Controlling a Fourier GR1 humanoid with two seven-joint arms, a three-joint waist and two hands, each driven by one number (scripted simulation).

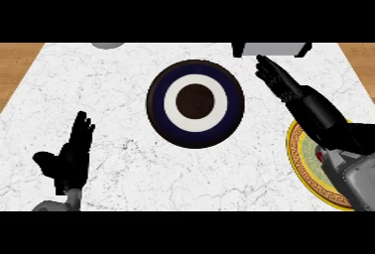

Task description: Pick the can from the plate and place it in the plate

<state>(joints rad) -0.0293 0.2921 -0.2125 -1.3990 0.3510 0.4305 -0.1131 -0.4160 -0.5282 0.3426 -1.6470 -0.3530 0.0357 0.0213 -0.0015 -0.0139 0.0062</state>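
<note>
A dark blue plate [195, 103] with a white ring and a brown centre lies in the middle of the white marble counter. A yellow-rimmed plate [302, 163] lies at the right, largely covered by my right forearm. My right hand [287, 84] is stretched out with straight fingers, just right of the blue plate's upper edge, holding nothing. My left hand [70, 156] rests open at the lower left, fingers up. Only a small red part of the can shows on the yellow-rimmed plate, just under my right forearm.
A grey box-like object [270, 48] sits at the counter's far edge, just beyond my right fingertips. A grey rounded object [108, 45] peeks in at the far left edge. Wooden floor borders the counter on both sides.
</note>
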